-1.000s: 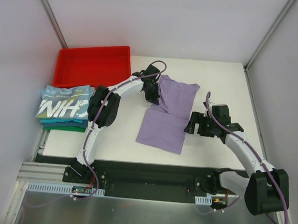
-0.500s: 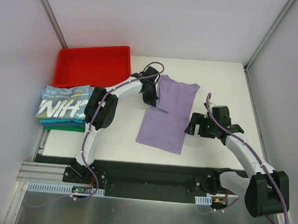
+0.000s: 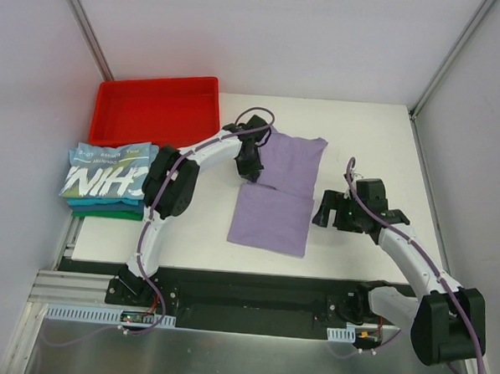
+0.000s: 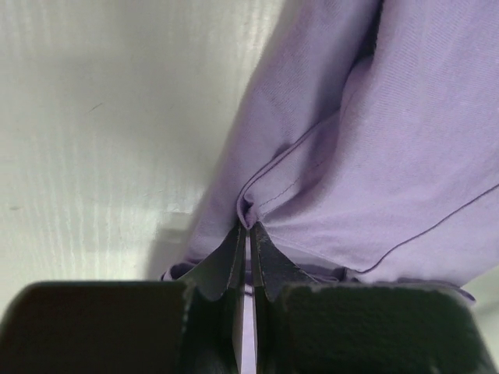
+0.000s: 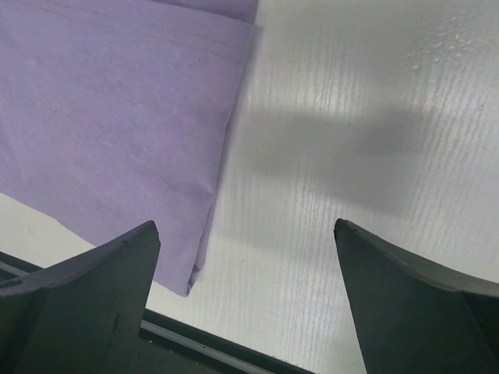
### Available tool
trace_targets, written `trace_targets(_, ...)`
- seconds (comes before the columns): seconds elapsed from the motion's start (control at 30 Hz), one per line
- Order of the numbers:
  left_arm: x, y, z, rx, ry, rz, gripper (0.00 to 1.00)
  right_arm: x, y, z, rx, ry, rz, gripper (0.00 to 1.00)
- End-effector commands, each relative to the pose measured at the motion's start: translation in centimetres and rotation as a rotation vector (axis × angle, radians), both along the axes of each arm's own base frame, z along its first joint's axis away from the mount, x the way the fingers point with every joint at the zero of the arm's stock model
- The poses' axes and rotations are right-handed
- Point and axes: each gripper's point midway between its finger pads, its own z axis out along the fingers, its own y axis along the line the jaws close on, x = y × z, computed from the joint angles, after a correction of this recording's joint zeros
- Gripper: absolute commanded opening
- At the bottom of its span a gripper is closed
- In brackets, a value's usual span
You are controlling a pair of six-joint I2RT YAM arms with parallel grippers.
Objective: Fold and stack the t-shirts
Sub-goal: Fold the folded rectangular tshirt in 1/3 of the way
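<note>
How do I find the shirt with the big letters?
Find the red tray at the far left. Beside its near edge sits a stack of folded t-shirts, with the light blue t-shirt on top. Only it has big white letters.

From above, you can't see the left gripper (image 3: 251, 159) pinching, because its body covers the lavender shirt (image 3: 279, 201) at the left edge. Both wrist views cut that shirt off at their borders. Well left of the lavender shirt, the teal shirt (image 3: 106, 203) and green shirt (image 3: 106, 214) show only thin edges under the light blue shirt (image 3: 108, 169).
</note>
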Motion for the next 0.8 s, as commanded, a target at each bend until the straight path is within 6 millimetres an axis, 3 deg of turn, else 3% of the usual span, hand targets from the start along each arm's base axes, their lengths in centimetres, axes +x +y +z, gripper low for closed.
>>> trace_targets(0.0,-0.4,1.5,2.1,0.056,-0.006,0.073,0.0,0.0,-0.8,0.2,-0.023,-0.017,-0.031,0.96)
trace_targets(0.2,-0.8,2.0,2.2,0.082,0.014,0.092,0.0,0.1,-0.9,0.3,-0.03,-0.029,-0.046,0.96)
trace_targets(0.3,-0.3,1.7,3.5,0.074,-0.014,0.055,0.0,0.4,-1.1,0.7,-0.034,-0.047,-0.056,0.96)
trace_targets(0.37,-0.3,1.8,4.6,0.077,-0.03,0.026,0.12,0.8,-1.4,1.1,-0.041,-0.07,-0.077,0.96)
trace_targets(0.43,-0.5,2.3,5.9,0.085,-0.049,0.005,0.33,1.2,-1.6,1.8,-0.046,-0.099,-0.099,0.96)
trace_targets(0.53,-1.1,3.4,8.1,0.102,-0.09,-0.004,0.49,2.1,-2.5,3.4,-0.06,-0.163,-0.164,0.96)
trace_targets(0.67,-2.5,6.8,10.4,0.177,-0.153,0.031,0.64,2.5,-5.2,4.5,-0.125,-0.193,-0.336,0.96)
trace_targets(0.77,-4.8,8.9,11.3,0.191,-0.16,0.024,0.88,2.0,-4.4,5.0,-0.072,-0.193,-0.301,0.96)
